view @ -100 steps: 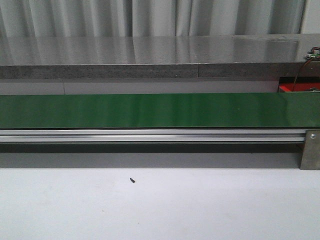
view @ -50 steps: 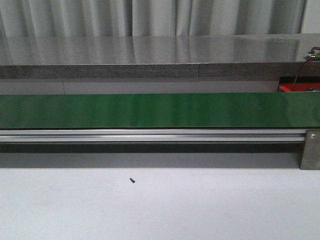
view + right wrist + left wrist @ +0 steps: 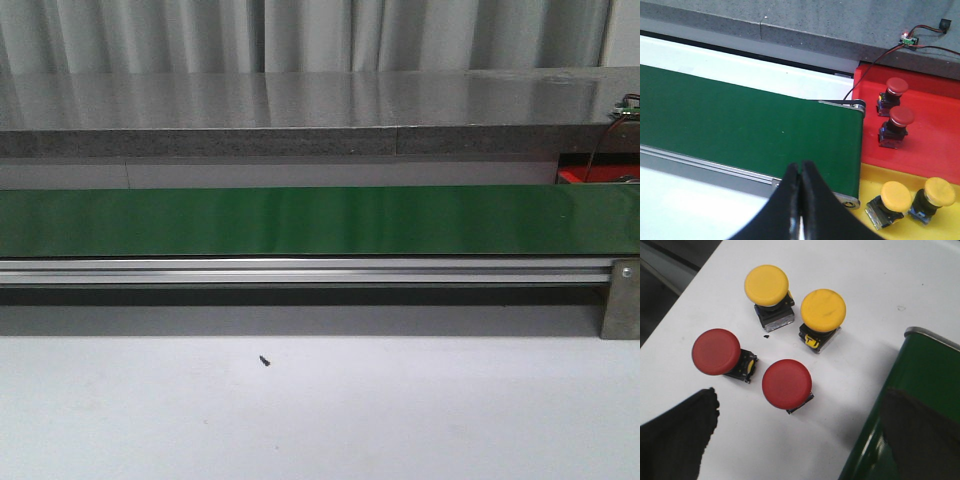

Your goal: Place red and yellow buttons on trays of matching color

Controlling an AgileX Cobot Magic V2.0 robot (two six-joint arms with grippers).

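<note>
A green conveyor belt (image 3: 320,220) is running left to right across the front view, sitting on an aluminium rail (image 3: 300,270) beyond the near strip of the white bench (image 3: 320,410). A tiny dark speck (image 3: 265,361) is lying on that near strip. A grey stone ledge (image 3: 300,110) is standing behind the belt, with pale curtains (image 3: 300,35) hanging beyond it. Neither arm is showing in this view.

In the left wrist view, the left pincer (image 3: 800,435) is hanging wide open above the bench, holding nothing. Four buttons are standing on the white surface beyond its fingers (image 3: 675,440): two yellow buttons (image 3: 767,285) (image 3: 823,310) side by side, and two red buttons (image 3: 716,351) (image 3: 787,383) nearer the pincer. None of the four are touching one another. The belt's end is sitting just beside them.

In the right wrist view, the right pincer (image 3: 801,200) is hovering over the belt's near edge with its fingers pressed together and nothing between them. Past the belt's right end, a red tray (image 3: 935,135) is carrying two red buttons (image 3: 895,92) (image 3: 899,122), one behind the other. Nearer, a yellow tray (image 3: 875,190) is adjoining it, holding two yellow buttons (image 3: 892,197) (image 3: 935,195) side by side. A small circuit board (image 3: 909,39) with red and black wires is resting on the ledge behind the red tray.
</note>
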